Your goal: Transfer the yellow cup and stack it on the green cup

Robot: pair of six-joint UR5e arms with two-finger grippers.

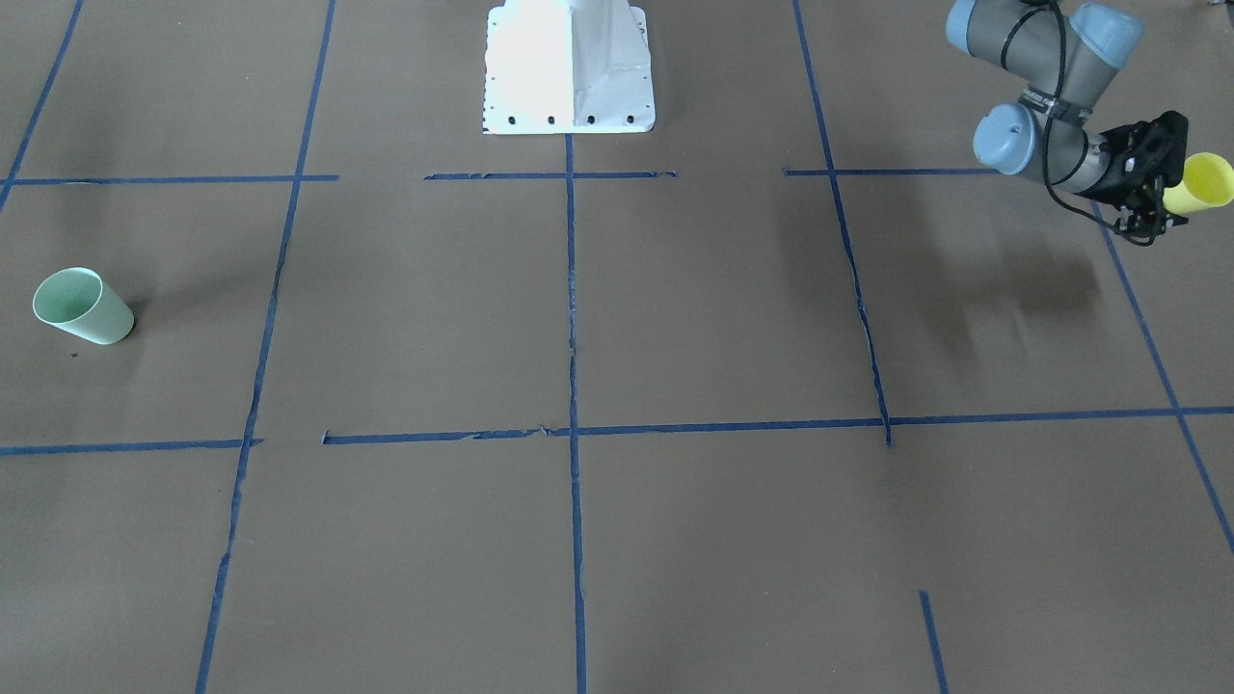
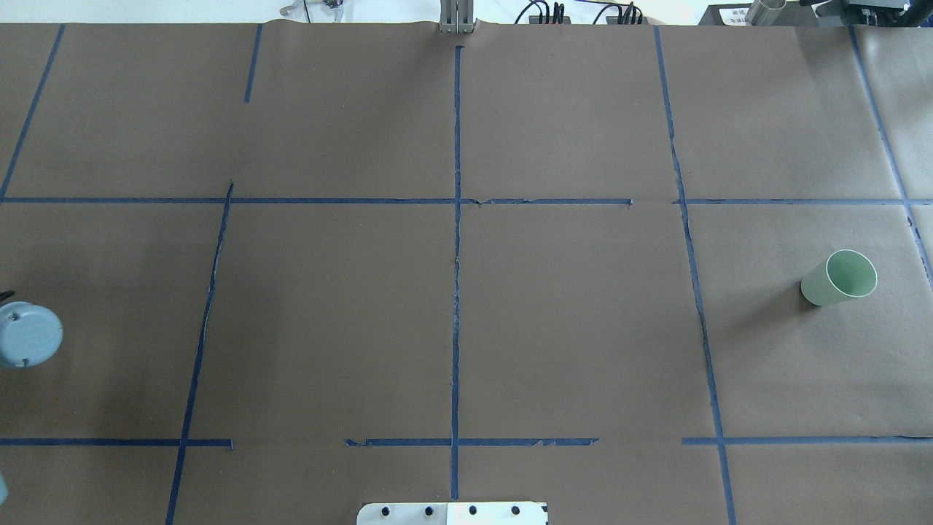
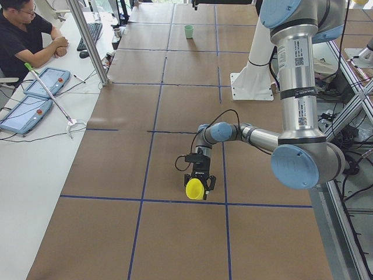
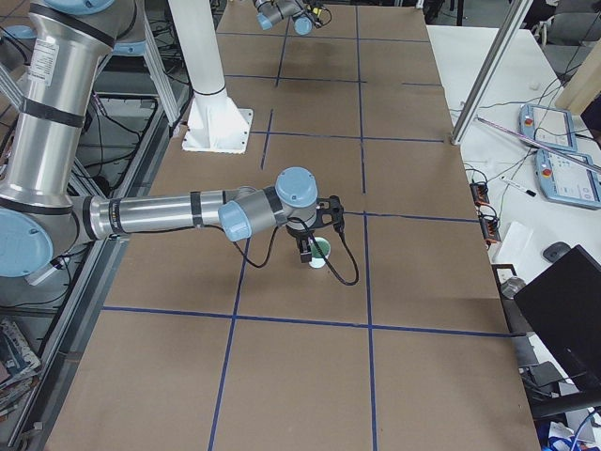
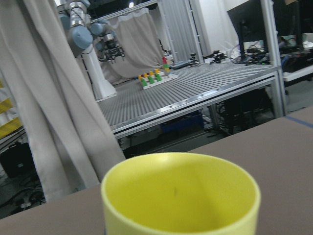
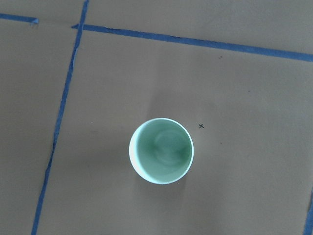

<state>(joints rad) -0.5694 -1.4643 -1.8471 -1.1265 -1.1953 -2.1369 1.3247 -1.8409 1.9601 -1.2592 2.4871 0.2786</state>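
yellow cup (image 1: 1200,183) held sideways, green cup (image 1: 85,308) upright

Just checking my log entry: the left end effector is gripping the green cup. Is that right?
No. The left end effector is gripping the yellow cup, as the exterior front-facing view shows. The green cup stands on the table.
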